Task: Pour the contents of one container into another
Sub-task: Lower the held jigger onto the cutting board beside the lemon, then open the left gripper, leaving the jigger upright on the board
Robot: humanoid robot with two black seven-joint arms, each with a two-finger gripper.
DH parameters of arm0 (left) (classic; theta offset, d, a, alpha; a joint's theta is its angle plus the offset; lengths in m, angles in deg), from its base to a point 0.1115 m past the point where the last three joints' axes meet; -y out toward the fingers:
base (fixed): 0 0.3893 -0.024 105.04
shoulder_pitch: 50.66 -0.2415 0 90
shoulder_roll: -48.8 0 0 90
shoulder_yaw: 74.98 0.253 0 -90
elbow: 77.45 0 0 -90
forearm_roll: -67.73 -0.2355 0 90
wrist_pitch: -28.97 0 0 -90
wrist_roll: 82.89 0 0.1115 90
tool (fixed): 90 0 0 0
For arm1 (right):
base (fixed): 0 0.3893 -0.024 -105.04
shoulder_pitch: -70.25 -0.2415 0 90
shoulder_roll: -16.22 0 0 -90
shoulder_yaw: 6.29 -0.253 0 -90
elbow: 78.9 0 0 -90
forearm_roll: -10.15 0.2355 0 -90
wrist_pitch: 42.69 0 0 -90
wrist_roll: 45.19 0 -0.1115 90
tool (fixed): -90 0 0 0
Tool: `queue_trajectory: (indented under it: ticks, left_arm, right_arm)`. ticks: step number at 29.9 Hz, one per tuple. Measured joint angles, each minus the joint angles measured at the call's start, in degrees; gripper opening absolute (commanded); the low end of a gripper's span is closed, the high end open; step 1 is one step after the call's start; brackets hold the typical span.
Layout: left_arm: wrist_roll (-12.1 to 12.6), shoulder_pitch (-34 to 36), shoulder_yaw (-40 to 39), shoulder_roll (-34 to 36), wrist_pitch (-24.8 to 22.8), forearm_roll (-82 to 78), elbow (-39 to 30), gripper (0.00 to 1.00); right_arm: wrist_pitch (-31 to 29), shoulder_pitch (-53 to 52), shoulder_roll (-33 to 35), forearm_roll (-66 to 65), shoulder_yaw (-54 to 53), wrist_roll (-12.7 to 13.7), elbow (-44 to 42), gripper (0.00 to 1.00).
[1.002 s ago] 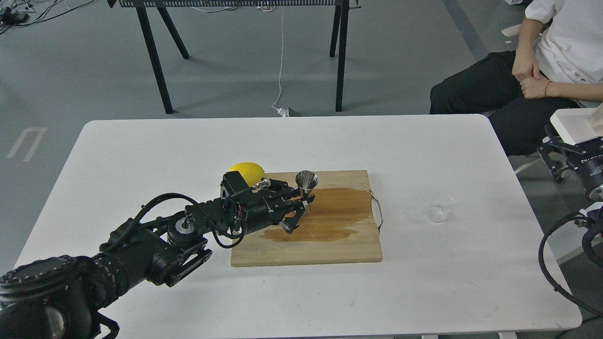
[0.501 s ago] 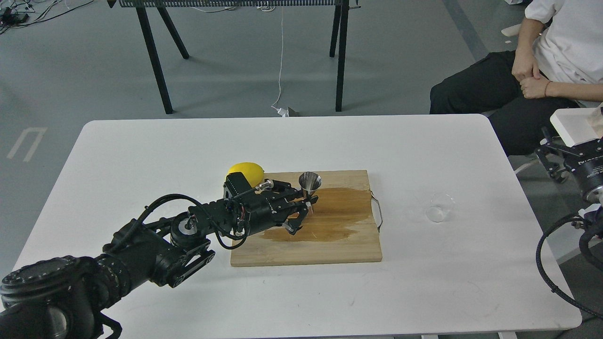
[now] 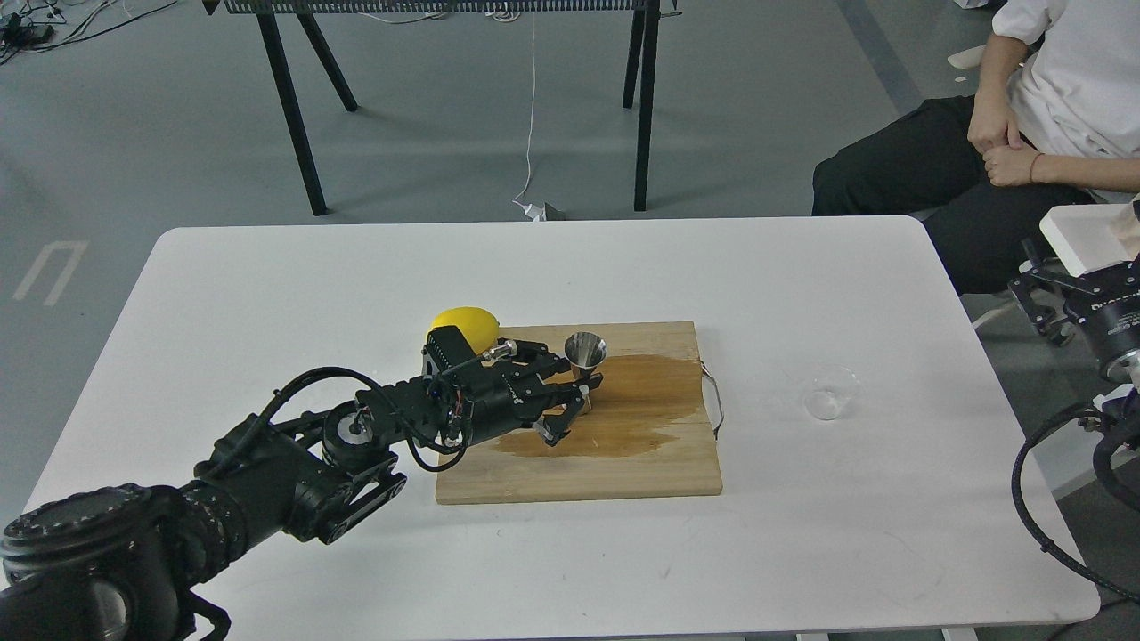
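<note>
The steel jigger (image 3: 585,350) stands on the wooden cutting board (image 3: 579,476), mouth up, at the tip of my left gripper (image 3: 577,392). The gripper's fingers close around its waist and lower cone, which they partly hide. Off the board, the clear cup (image 3: 828,396) sits alone on the white table (image 3: 267,294), to the right, far from either gripper. My right gripper (image 3: 1046,303) hangs beyond the table's right edge; its fingers are too dark to tell apart.
A yellow lemon (image 3: 463,322) lies at the board's back left corner, just behind my left wrist. A wet brown stain (image 3: 641,401) covers the board's middle. A metal handle (image 3: 715,401) sticks out on the board's right side. A seated person (image 3: 997,151) is at the back right.
My left gripper has shifted slightly right with the jigger. The jigger has come down a little and stands more upright. The cup has not moved.
</note>
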Motion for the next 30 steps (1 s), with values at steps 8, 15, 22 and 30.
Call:
queue_trajectory:
  ticks: [8, 15, 22, 30]
  left_arm:
    - [0.01, -0.23, 0.01, 0.11, 0.71, 0.0, -0.19, 0.58]
    - [0.0, -1.4, 0.01, 0.79, 1.24, 0.0, -0.59, 0.64]
    - [0.01, -3.38, 0.01, 2.86, 2.7, 0.0, -0.77, 0.67]
    - [0.02, -4.99, -0.62, 11.75, 2.88, 0.0, -5.54, 0.68]
  right_arm:
    - [0.0, -0.02, 0.0, -0.01, 0.01, 0.0, -0.07, 1.0]
    - [0.0, -0.12, 0.0, -0.01, -0.01, 0.0, 0.03, 1.0]
    - [0.0, -0.31, 0.05, 0.02, -0.17, 0.0, 0.12, 1.0]
    - [0.0, -0.45, 0.3, 0.0, 0.12, 0.0, -0.1, 1.0]
